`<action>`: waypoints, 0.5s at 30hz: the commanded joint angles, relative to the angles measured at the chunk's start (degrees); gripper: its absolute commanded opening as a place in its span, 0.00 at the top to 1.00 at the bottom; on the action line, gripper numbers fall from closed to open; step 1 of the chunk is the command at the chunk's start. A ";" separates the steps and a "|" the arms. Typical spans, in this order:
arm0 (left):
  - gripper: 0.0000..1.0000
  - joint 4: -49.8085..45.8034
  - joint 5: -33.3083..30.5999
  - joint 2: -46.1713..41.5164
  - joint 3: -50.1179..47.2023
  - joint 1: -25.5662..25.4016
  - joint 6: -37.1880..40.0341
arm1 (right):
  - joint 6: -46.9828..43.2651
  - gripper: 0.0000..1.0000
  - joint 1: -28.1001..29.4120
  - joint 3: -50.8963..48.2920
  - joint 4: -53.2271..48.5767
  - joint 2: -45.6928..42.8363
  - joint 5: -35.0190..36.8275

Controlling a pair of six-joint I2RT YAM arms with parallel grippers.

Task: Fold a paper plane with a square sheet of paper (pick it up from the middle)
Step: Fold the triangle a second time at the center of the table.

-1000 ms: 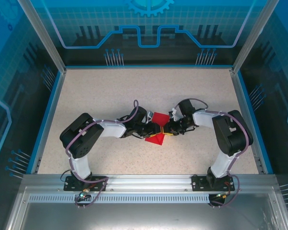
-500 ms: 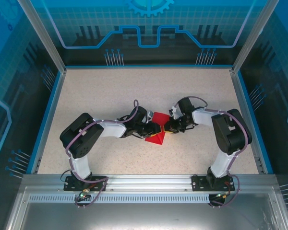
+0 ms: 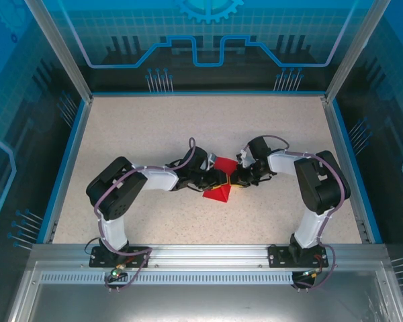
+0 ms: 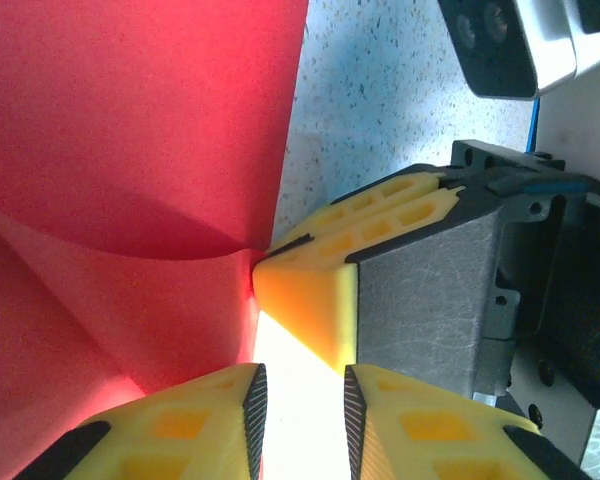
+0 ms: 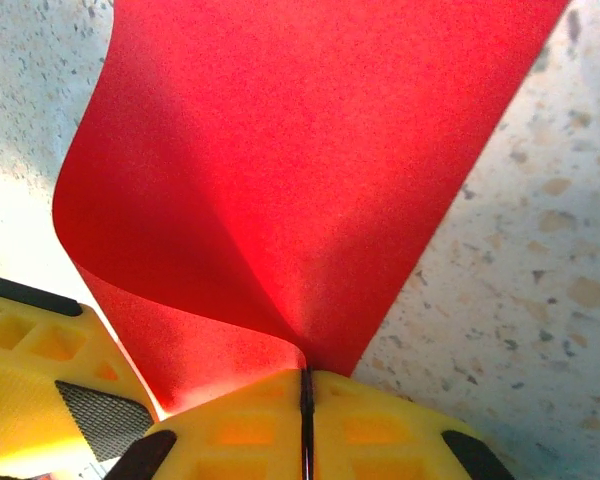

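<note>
Pinches the curled red square sheet of paper point(image 3: 219, 194) by its right edge at the middle of the table point(image 3: 154, 127) in the clamped right gripper point(image 5: 305, 385), left gripper point(image 4: 300, 400) just beside, fingers slightly parted.

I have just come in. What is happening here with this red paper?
The robot is folding a red sheet of paper in the middle of the table. The right gripper is shut on one edge of the sheet, which curves away from it, bent over but not yet a plane. The left gripper sits close beside it, jaws a little apart.
</note>
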 commanded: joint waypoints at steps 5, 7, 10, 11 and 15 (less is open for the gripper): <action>0.71 -1.93 0.52 1.98 1.85 -0.06 0.36 | -0.78 0.90 0.42 1.39 -1.43 1.22 0.38; 0.71 -2.09 0.43 2.24 1.87 -0.08 0.15 | -0.82 0.90 0.42 1.51 -1.53 1.25 0.53; 0.71 -2.38 0.25 2.40 1.78 -0.09 0.14 | -0.81 0.90 0.42 1.40 -1.71 1.24 0.81; 0.71 -2.38 0.20 2.42 1.70 -0.13 0.14 | -0.82 0.90 0.42 1.38 -1.71 1.20 0.86; 0.71 -2.79 -0.05 2.42 1.51 -0.10 0.19 | -0.85 0.90 0.44 1.35 -1.97 1.11 1.04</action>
